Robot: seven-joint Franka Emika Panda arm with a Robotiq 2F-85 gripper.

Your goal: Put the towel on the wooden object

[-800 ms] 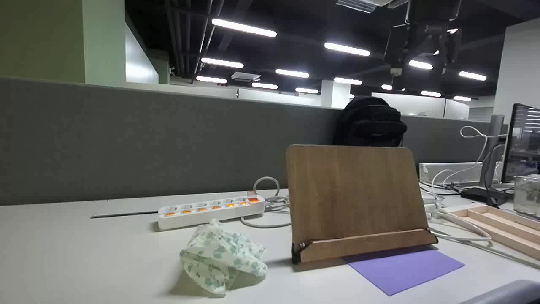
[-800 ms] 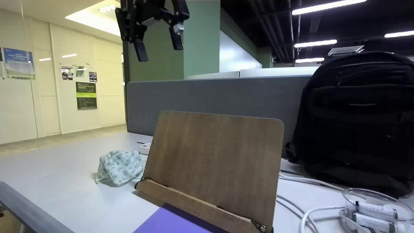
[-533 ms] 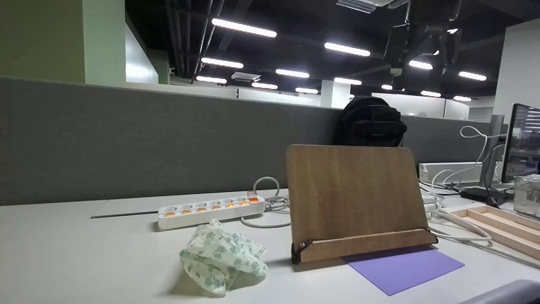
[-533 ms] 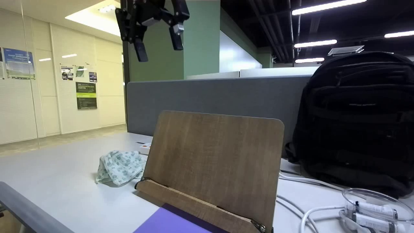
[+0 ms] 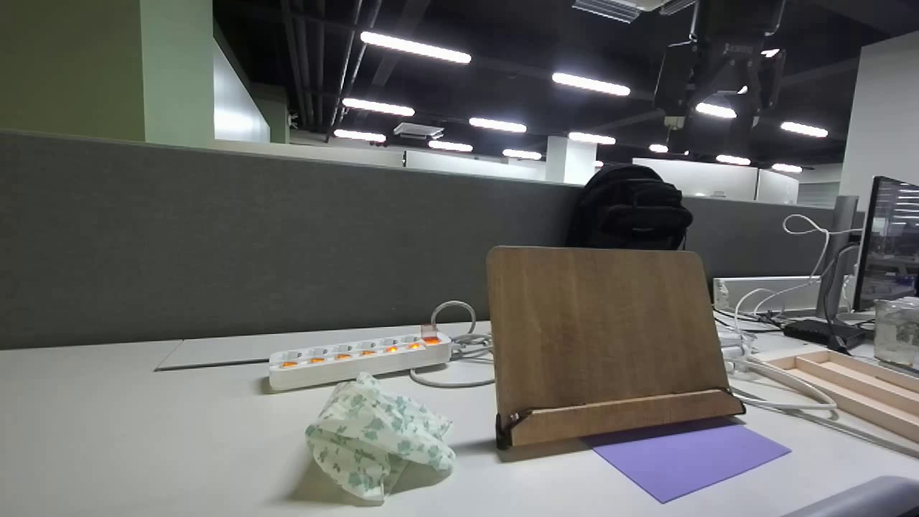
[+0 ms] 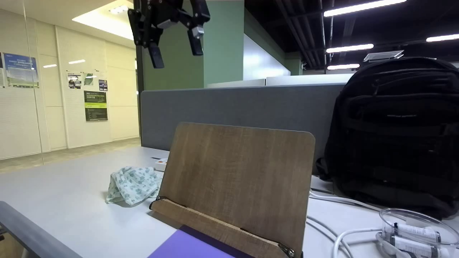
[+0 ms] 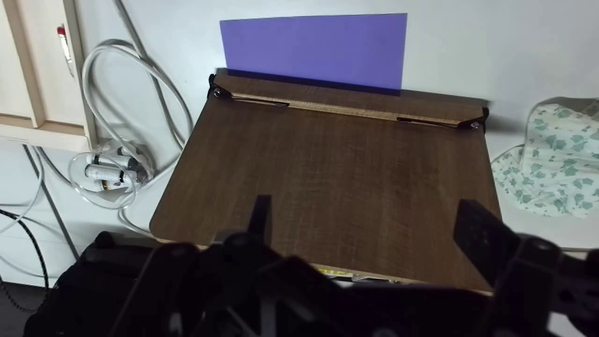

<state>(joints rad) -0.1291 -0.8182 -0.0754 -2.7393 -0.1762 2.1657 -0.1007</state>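
Observation:
The towel, white with green leaf prints, lies crumpled on the white desk in both exterior views (image 5: pixel 377 434) (image 6: pixel 134 184). It also shows at the right edge of the wrist view (image 7: pixel 561 164), partly cut off. The wooden object is a brown tilted board stand with a front ledge, in both exterior views (image 5: pixel 603 327) (image 6: pixel 238 179) and in the wrist view (image 7: pixel 346 150). The towel lies beside the stand, on the desk. My gripper (image 7: pixel 365 199) is open and empty, its fingers wide apart above the stand. It hangs high in both exterior views (image 5: pixel 712 126) (image 6: pixel 177 60).
A purple sheet (image 5: pixel 693 459) lies partly under the stand's front. A white power strip (image 5: pixel 359 362) lies behind the towel. A black backpack (image 6: pixel 398 136), cables, a clear cup with small bottles (image 7: pixel 110 173) and a light wooden tray (image 7: pixel 51 70) are beyond the stand's other side.

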